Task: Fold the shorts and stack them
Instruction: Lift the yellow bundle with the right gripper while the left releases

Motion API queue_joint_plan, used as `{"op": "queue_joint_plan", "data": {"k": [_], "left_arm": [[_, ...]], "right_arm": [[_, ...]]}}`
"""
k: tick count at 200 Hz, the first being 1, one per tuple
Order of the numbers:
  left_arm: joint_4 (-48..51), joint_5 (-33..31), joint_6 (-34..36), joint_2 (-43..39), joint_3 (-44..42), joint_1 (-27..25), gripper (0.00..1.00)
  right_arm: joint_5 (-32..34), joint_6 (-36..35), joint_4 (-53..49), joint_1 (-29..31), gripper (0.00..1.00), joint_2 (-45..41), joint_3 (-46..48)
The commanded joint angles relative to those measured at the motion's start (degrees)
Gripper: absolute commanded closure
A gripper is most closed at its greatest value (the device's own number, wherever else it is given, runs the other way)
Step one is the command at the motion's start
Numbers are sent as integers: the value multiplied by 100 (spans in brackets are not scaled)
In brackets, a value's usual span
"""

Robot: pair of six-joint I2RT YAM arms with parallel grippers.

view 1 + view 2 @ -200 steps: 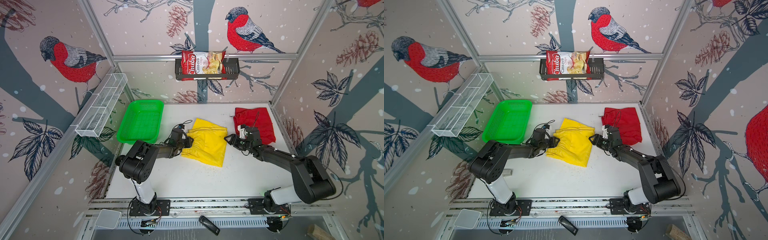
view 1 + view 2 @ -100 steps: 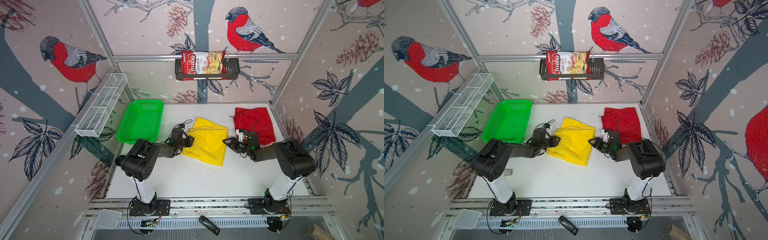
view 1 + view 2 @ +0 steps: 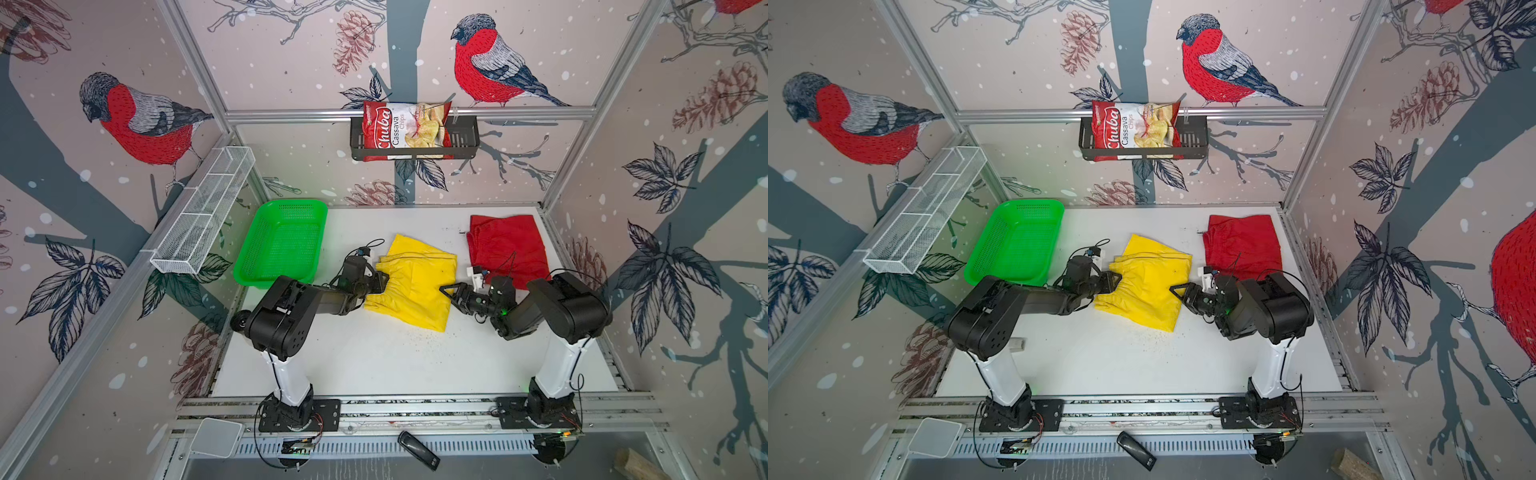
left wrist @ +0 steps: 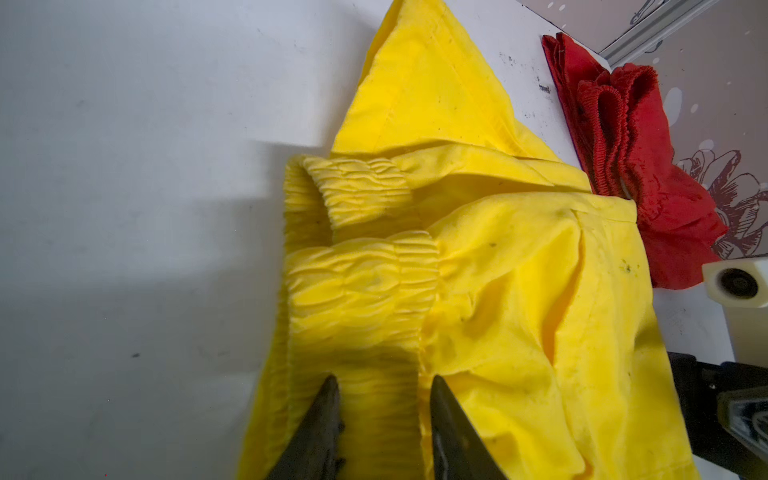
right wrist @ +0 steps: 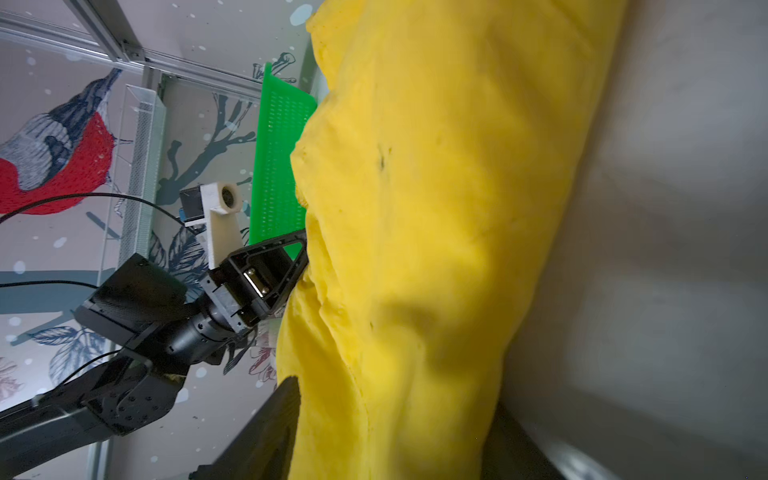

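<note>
The yellow shorts (image 3: 415, 286) lie rumpled and partly folded in the middle of the white table (image 3: 374, 357), with the gathered waistband at their left edge. The left gripper (image 4: 382, 386) has that waistband between its fingers (image 4: 328, 415), which are set narrow and seem to pinch the bunched elastic. The right gripper (image 3: 448, 294) is at the right edge of the same shorts, low over the table. Its jaws are spread wide with yellow cloth between them, not clamped. The red shorts (image 3: 505, 245) lie folded at the far right, just apart from the yellow pair. A green basket (image 3: 282, 245) sits at the far left. On the back wall, a bag of chips (image 3: 403, 129) stands in a black rack (image 3: 465, 137).
</note>
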State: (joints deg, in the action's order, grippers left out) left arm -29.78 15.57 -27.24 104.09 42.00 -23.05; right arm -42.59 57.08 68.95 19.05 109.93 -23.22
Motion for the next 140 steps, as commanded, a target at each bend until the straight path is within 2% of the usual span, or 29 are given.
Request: {"op": "queue_joint_plan", "data": {"k": [1, 41, 89, 106, 121, 140], "left_arm": [[935, 120, -131, 94, -69, -3, 62], [915, 146, -134, 58, -105, -5, 62], [815, 213, -212, 38, -148, -7, 63], [815, 208, -224, 12, -163, -7, 63], [786, 217, -241, -4, -169, -15, 63], [726, 294, -277, -1, -167, -66, 63]], "right_arm": [[18, 528, 596, 137, 36, 257, 3], [126, 709, 762, 374, 36, 536, -331], [339, 670, 188, 534, 38, 714, -887], [484, 596, -208, 501, 46, 640, -987], [664, 414, -783, 408, 62, 437, -1030], [849, -60, -1833, 247, 78, 81, -1205]]}}
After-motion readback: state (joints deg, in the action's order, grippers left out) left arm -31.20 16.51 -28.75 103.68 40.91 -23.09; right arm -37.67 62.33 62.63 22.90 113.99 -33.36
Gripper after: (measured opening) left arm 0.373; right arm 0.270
